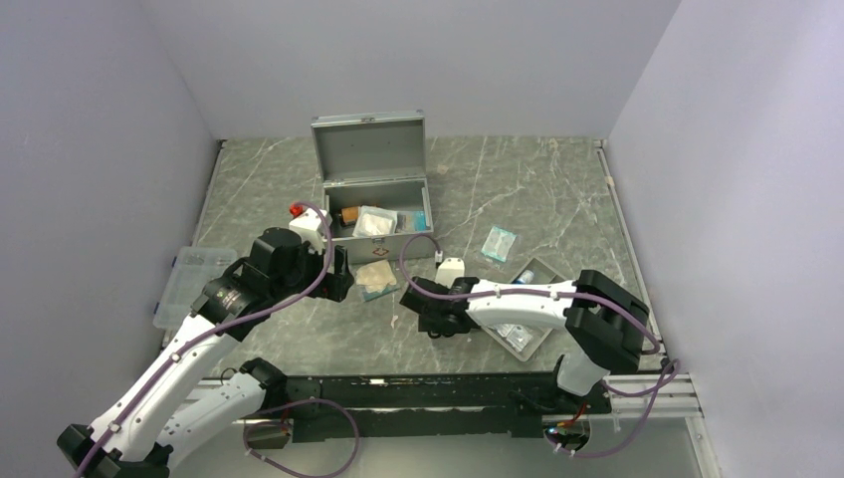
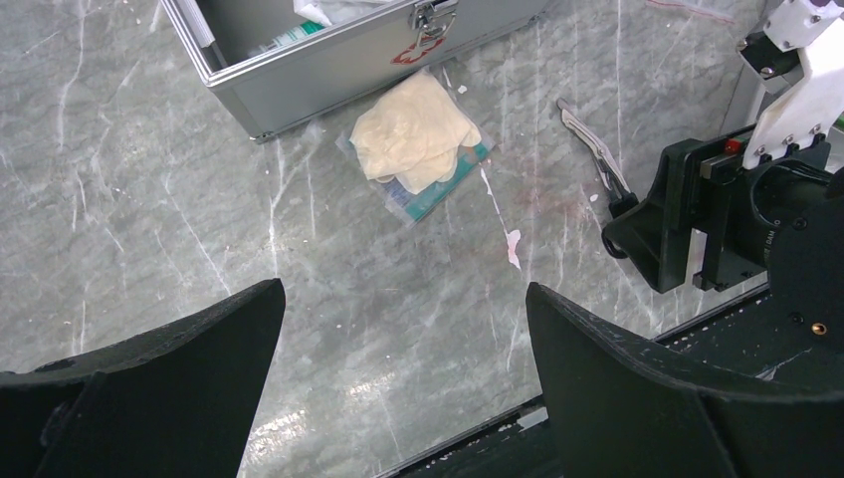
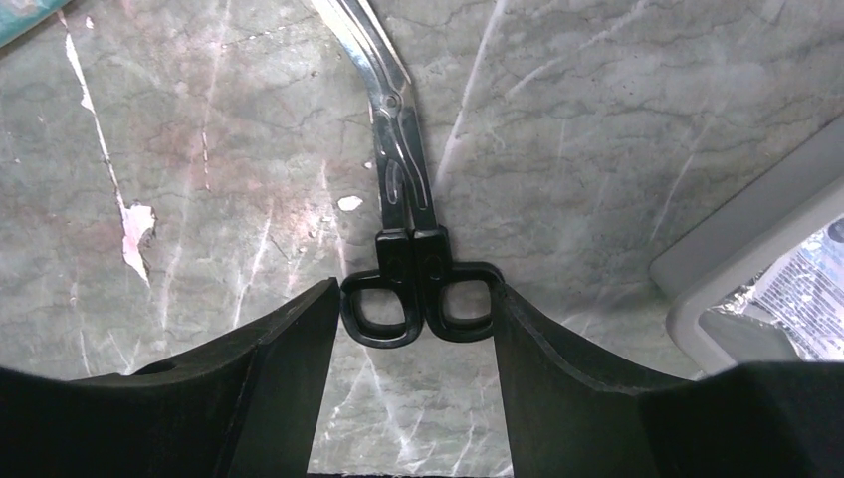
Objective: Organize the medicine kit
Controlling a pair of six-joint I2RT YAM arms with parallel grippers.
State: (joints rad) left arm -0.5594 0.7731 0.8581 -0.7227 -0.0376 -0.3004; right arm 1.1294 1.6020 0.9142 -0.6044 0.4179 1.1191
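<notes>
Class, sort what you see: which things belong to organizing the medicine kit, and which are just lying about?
Belonging: medicine kit, scissors, glove packet, blue sachet, grey tray of supplies.
Lying about, probably: clear plastic box.

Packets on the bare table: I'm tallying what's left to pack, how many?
2. The glove packet lies just in front of the medicine kit; a teal packet lies right of the kit, beyond the grey tray. Others may be hidden.
</notes>
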